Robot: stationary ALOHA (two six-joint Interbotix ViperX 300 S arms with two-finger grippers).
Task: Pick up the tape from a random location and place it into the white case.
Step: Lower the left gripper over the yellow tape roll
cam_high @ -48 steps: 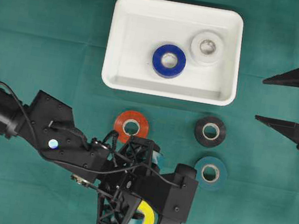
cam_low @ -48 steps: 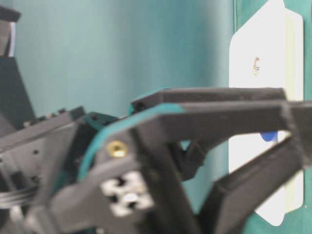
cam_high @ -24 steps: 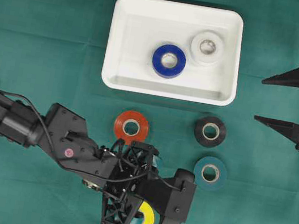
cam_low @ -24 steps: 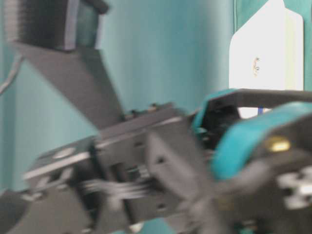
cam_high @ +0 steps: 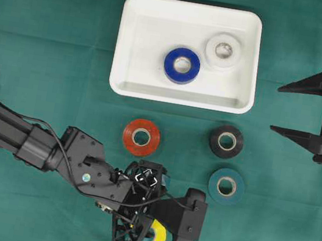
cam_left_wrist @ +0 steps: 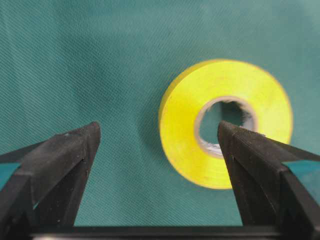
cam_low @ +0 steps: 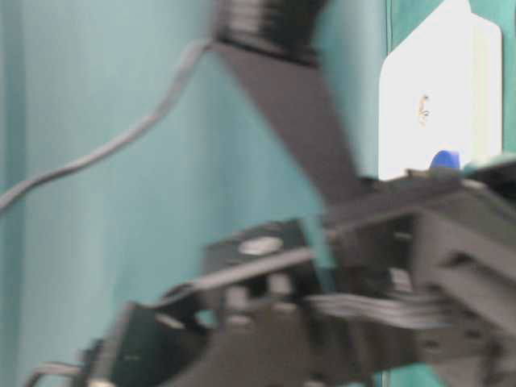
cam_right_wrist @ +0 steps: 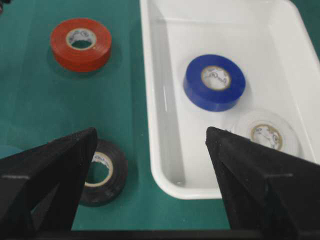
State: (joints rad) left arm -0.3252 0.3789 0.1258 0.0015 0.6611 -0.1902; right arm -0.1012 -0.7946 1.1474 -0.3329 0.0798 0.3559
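- Green cloth covers the whole worktop (cam_high: 50, 46), with the white case (cam_high: 128, 41) near the top middle already holding a blue tape roll (cam_high: 182, 65) and a white tape roll (cam_high: 223, 50).
- Loose on the cloth: red tape roll (cam_high: 141, 137), black tape roll (cam_high: 227, 141), teal tape roll (cam_high: 226, 186), and the yellow tape roll (cam_left_wrist: 225, 122) at the bottom, lying flat right under the left end effector (cam_left_wrist: 157, 137).
- Left end effector is spread wide and holds nothing; one finger sits over the roll's core hole, the other out on bare cloth.
- Right end effector (cam_right_wrist: 150, 142) is also wide and empty, parked off to the side.
- I'd guess the roll is light, stiff and a bit slick on its outer face. Pinching across the outside, or through one wall via the hole, looks safest.
- Hard to see: overhead, the left arm hides most of the yellow roll. The table-level view is mostly blurred black arm, so I can't tell how high the fingers are above the cloth.
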